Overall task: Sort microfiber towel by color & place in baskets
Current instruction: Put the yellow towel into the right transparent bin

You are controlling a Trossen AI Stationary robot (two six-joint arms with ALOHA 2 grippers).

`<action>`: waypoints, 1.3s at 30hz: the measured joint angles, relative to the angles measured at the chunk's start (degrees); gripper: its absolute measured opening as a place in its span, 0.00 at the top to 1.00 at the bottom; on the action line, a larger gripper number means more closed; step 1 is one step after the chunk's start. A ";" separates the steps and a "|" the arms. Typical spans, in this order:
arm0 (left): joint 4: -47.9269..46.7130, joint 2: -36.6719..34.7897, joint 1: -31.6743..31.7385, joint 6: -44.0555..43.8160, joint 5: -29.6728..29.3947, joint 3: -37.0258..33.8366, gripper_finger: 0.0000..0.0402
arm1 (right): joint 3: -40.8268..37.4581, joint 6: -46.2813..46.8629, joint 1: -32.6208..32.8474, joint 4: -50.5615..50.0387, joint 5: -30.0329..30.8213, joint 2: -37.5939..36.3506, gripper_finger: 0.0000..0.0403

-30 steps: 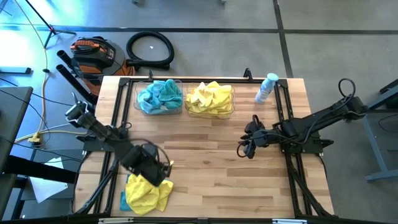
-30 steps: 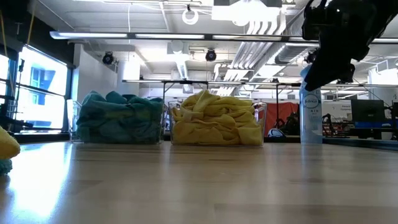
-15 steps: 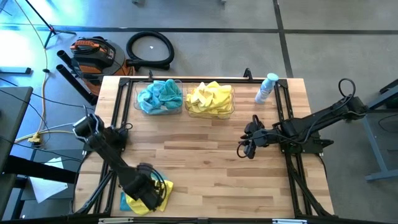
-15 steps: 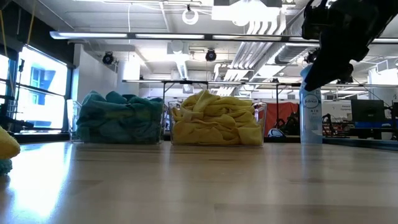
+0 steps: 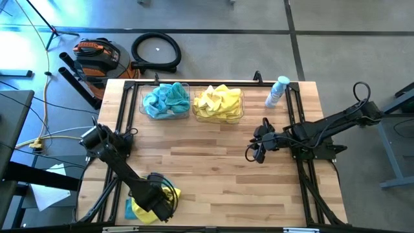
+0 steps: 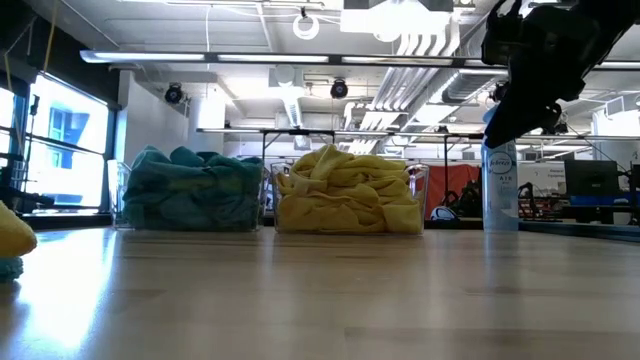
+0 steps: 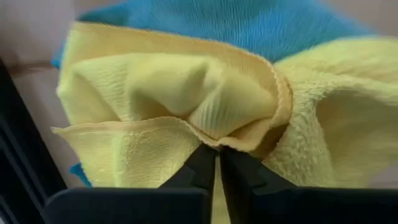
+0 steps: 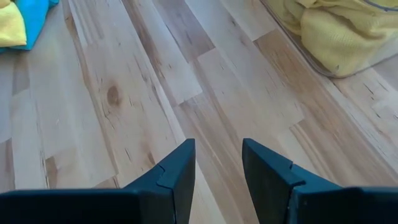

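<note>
A yellow microfiber towel (image 7: 143, 81) lies bunched on a blue towel (image 7: 236, 22) on the table near its near left corner (image 5: 171, 193). My left gripper (image 5: 158, 202) is down on this pile, shut on the yellow towel. Two clear baskets stand side by side at the far edge. The left one (image 5: 166, 100) holds blue towels and the right one (image 5: 218, 103) holds yellow towels. My right gripper (image 5: 252, 154) hangs open above the bare table right of centre, with nothing between its fingers (image 8: 180, 168). My left gripper pinches a raised fold of the yellow towel (image 7: 245, 138) between its two fingertips, near the middle of the bunch. The fingers come from above, pointing down. The hemmed edge (image 7: 124, 127) puckers toward the pinch. The towel still rests on the blue towel below it.
A light blue and white spray can (image 5: 277, 92) stands at the far right of the table, beyond my right gripper. Black frame rails (image 5: 294, 110) run along the table's sides. Bare wood (image 5: 207, 168) stretches between the towel pile and the baskets.
My left gripper has gone toward the table's near edge and down, from above the pile's far side onto the yellow towel. The towel pile has stayed where it was. My right arm has kept still.
</note>
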 joint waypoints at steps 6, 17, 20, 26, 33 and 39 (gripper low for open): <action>-4.41 -7.39 0.45 -1.41 -5.00 0.00 1.00 | 0.00 -0.99 0.00 -0.04 -0.02 0.00 0.69; -1.74 -22.52 2.99 10.36 -39.96 0.02 1.00 | 0.00 -1.21 0.00 -0.02 0.00 0.02 0.69; 1.07 -26.00 5.95 19.06 -46.55 0.02 1.00 | 0.00 -1.21 0.00 -0.02 0.00 0.02 0.69; 10.98 -32.98 16.59 43.68 -50.51 0.02 1.00 | 0.01 -0.97 0.00 -0.01 1.04 0.01 0.69; 34.57 -38.34 34.67 80.77 -41.74 0.07 1.00 | 0.02 1.23 -0.11 0.00 1.38 0.02 0.69; 47.36 -37.58 52.02 94.09 -22.72 0.09 1.00 | 0.02 4.50 -1.13 -0.18 2.38 0.04 0.69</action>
